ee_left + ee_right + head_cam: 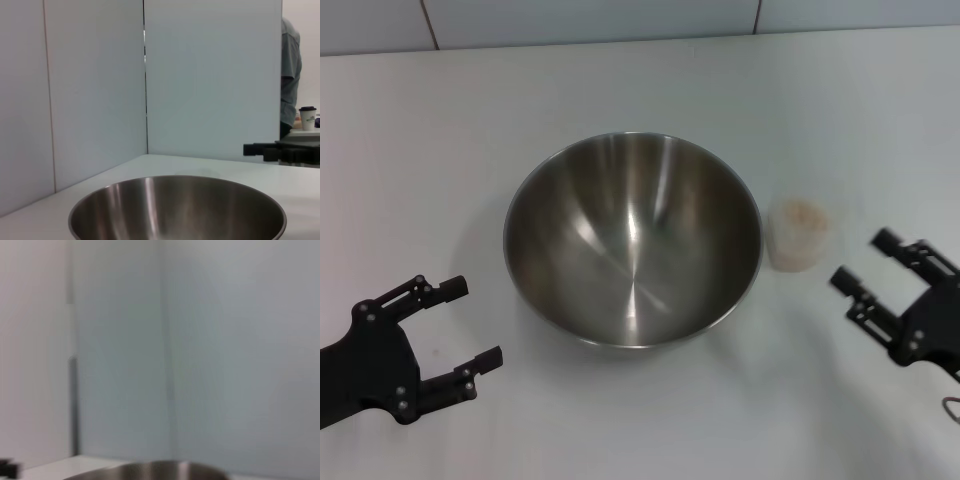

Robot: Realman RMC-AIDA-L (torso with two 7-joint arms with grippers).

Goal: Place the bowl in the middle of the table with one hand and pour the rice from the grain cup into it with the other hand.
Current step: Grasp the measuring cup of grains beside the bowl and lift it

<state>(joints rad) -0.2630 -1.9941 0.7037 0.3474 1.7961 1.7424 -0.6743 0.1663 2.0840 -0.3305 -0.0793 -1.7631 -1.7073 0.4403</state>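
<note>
The bowl [632, 240] sits in the middle of the table [620, 80], so the first half of the job looks done. It is big, round and steel, with a thin rim and a shiny brushed inside, and it is empty: no grain in it yet.

The cup [799, 234] stands upright just beside the bowl's right rim, on the side toward the table's right edge. Small, clear and slightly tapered, it holds a pale heap of rice [803, 213] close to its top. Nothing has been poured.

The left gripper [460, 323] hangs near the table's front-left corner, fingers spread, gripping nothing and apart from the bowl. The right gripper [860, 258] is moving at the right edge, fingers also spread and empty, pointing at the cup from near by but not touching it.

What is left, by my reading: the right gripper takes the cup, lifts it over the rim and tips the rice in.
</note>
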